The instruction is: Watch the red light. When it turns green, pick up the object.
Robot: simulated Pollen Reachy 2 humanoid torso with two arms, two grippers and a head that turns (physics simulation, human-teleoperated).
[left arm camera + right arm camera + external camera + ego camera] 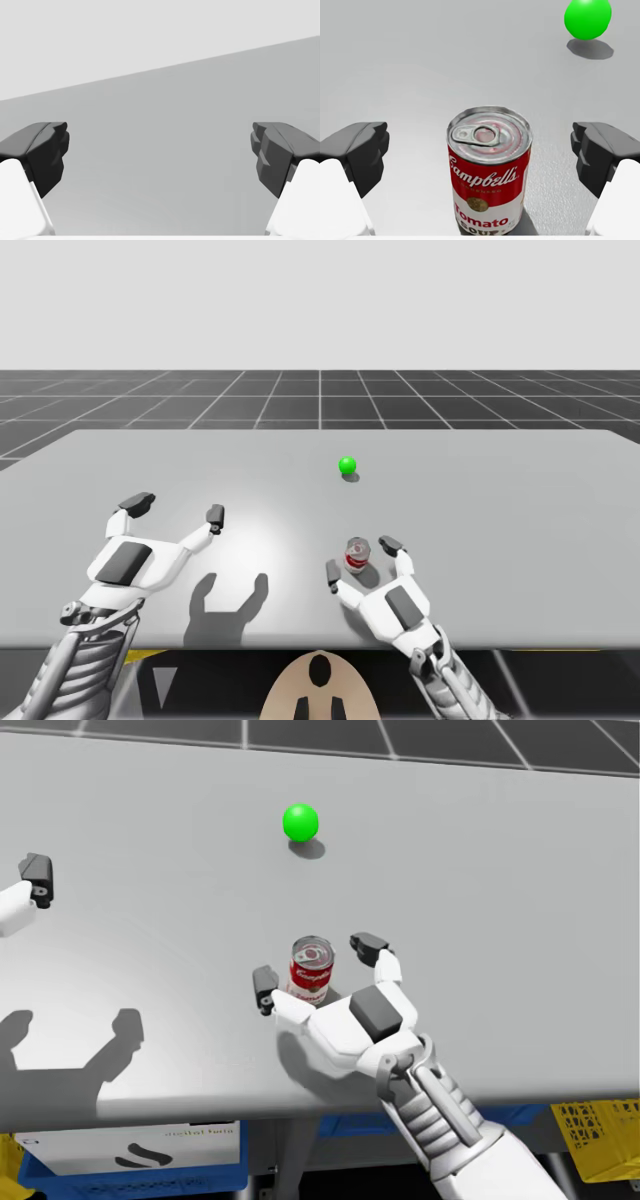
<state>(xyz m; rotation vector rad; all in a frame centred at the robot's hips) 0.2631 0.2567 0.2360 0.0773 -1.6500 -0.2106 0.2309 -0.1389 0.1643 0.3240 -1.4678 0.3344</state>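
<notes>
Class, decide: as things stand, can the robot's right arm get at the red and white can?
Probably yes. The right gripper is open, and the red and white can stands upright between its fingers, with a gap on each side and nothing blocking. The green light is on.

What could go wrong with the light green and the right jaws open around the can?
1. The upright red-and-white metal can stands between the open jaws of my right gripper, touching neither. If one lands first, the can may slide or tip on the smooth grey table.
2. Its round wall could also slip from a light grip during the lift.
</notes>
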